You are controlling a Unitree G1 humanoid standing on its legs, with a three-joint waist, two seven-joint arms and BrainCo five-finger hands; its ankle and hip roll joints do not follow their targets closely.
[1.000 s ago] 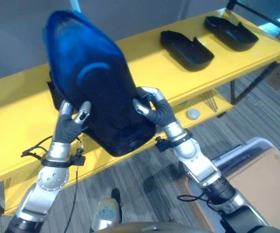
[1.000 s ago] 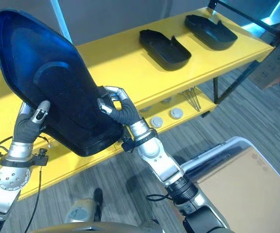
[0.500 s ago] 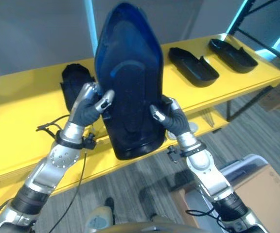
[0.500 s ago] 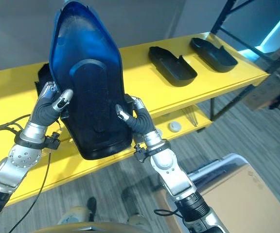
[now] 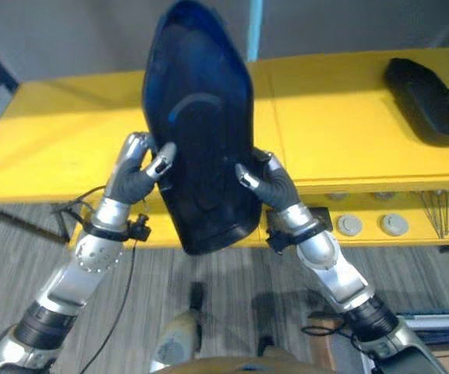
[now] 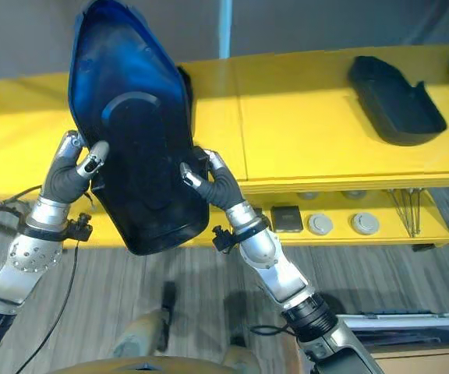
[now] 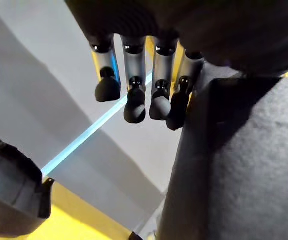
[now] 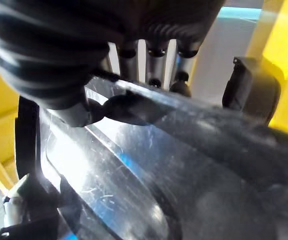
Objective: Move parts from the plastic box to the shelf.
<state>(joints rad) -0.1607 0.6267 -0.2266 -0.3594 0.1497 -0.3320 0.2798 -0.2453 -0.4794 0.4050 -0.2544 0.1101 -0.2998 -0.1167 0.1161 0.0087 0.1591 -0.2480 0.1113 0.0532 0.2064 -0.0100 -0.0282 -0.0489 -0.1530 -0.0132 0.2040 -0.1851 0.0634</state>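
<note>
— Black plastic with a blue sheen: what is that part (image 5: 201,132) between the hands?

— It is a long moulded shell, hollow side toward the camera, with a raised rim all round and a rounded oblong panel pressed into its middle. One end is broad and blunt, the other narrows to a rounded tip.

— Which way does it run?

— It is held nearly upright. The long axis goes from the broad end, low and close to the robot, up to the narrow tip, which leans away over the yellow shelf (image 5: 341,117).

— So where is it, exactly?

— In the air in front of the shelf's edge, gripped on both long sides. The left hand (image 5: 135,173) curls round its left rim, thumb on the inner face. The right hand (image 6: 213,185) clamps the right rim, thumb inside and fingers behind, as its wrist view shows.

— Anything on the shelf?

— Another black part (image 6: 394,97) lies flat on top, well off to the right. Below, on the lower level, sit round grey discs (image 6: 341,224) and a small dark square block (image 6: 286,218).
</note>
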